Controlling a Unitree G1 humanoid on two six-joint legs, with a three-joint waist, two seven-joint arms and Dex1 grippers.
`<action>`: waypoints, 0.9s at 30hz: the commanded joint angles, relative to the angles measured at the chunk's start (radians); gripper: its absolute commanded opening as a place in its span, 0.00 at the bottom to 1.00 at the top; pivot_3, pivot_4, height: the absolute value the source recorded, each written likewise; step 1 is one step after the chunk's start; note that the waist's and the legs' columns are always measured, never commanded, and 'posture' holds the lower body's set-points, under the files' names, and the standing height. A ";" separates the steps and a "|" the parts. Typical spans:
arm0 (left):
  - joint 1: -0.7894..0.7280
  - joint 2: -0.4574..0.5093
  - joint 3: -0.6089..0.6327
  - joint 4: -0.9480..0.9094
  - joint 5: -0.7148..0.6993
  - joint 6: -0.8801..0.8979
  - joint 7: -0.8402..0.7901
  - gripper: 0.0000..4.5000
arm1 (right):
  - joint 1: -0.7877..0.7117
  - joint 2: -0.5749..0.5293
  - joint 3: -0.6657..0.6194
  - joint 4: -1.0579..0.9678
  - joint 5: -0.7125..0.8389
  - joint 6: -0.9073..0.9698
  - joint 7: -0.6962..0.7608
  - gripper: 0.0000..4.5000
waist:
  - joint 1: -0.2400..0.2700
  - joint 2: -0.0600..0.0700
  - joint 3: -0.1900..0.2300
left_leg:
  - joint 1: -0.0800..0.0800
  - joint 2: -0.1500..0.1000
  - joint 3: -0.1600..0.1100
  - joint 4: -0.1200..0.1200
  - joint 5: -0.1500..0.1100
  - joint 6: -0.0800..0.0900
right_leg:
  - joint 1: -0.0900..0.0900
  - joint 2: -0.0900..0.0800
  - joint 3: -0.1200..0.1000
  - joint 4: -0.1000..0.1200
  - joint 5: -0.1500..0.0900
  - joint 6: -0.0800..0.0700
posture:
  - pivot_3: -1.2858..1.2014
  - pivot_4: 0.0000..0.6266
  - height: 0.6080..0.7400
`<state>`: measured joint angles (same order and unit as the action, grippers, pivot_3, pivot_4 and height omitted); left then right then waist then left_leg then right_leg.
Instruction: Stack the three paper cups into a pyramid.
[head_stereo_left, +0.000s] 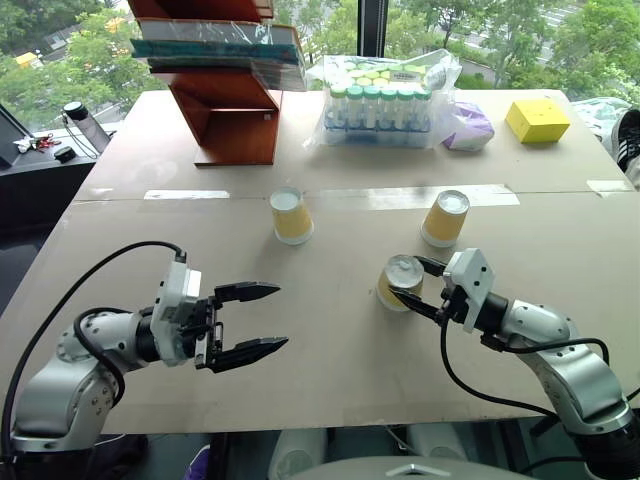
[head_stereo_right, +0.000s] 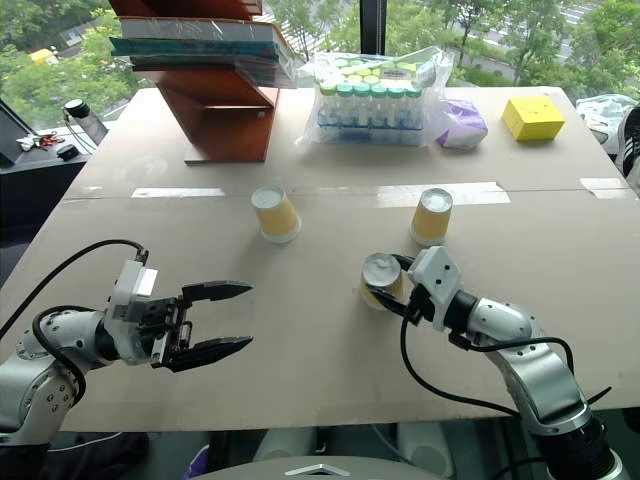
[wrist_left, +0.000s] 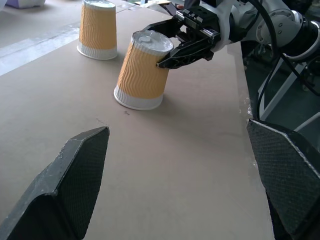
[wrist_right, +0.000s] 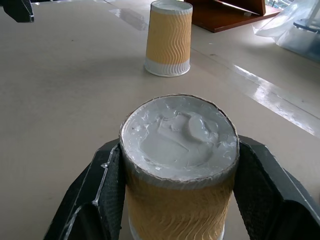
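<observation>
Head view: the right gripper (head_stereo_left: 418, 285) is clamped on the near cup (head_stereo_left: 399, 282), probably to carry it; two cups (head_stereo_left: 291, 215) (head_stereo_left: 445, 218) stand upside down, well apart, as the base.

Left wrist view: the left gripper (wrist_left: 177, 185) waits with fingers wide apart.

Right wrist view: both fingers (wrist_right: 95, 192) press the cup's sides.

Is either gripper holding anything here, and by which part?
The right gripper grips one upside-down paper cup by its sides just under the upturned base. The left gripper is open and empty.
</observation>
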<state>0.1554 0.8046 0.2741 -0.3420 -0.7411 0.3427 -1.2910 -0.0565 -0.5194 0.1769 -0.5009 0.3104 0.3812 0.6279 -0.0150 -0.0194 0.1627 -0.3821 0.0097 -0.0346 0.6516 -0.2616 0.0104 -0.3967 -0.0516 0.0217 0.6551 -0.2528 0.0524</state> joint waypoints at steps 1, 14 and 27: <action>-0.010 0.002 0.013 -0.027 -0.015 0.001 0.004 1.00 | -0.001 0.001 0.005 0.019 0.000 0.023 0.011 0.49 | 0.000 0.000 0.000 | 0.000 0.000 0.000 0.000 0.000 0.000 | 0.000 0.000 0.000 0.000 0.000 0.000 | 0.52 0.24 1.00; -0.205 -0.100 -0.002 0.105 0.130 0.025 0.356 1.00 | 0.067 -0.023 -0.198 -0.146 0.184 -0.005 0.061 0.99 | 0.006 0.000 0.001 | -0.001 -0.001 -0.001 0.000 0.000 0.000 | 0.000 0.000 -0.001 0.001 0.001 0.001 | 0.52 0.24 1.00; -0.516 -0.169 -0.152 0.373 0.318 0.021 0.481 1.00 | 0.382 -0.195 -0.484 -0.425 0.321 0.004 0.120 0.99 | 0.005 -0.002 0.001 | -0.001 -0.004 -0.002 0.000 0.000 0.000 | 0.000 -0.001 -0.003 0.002 0.001 0.002 | 0.52 0.24 1.00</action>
<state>-0.3322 0.6369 0.1330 0.0041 -0.4507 0.3828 -0.8219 0.3154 -0.7087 -0.2655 -0.8783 0.6217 0.3956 0.7550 -0.0099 -0.0210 0.1634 -0.3832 0.0058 -0.0364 0.6522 -0.2616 0.0104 -0.3962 -0.0522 0.0190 0.6569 -0.2518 0.0543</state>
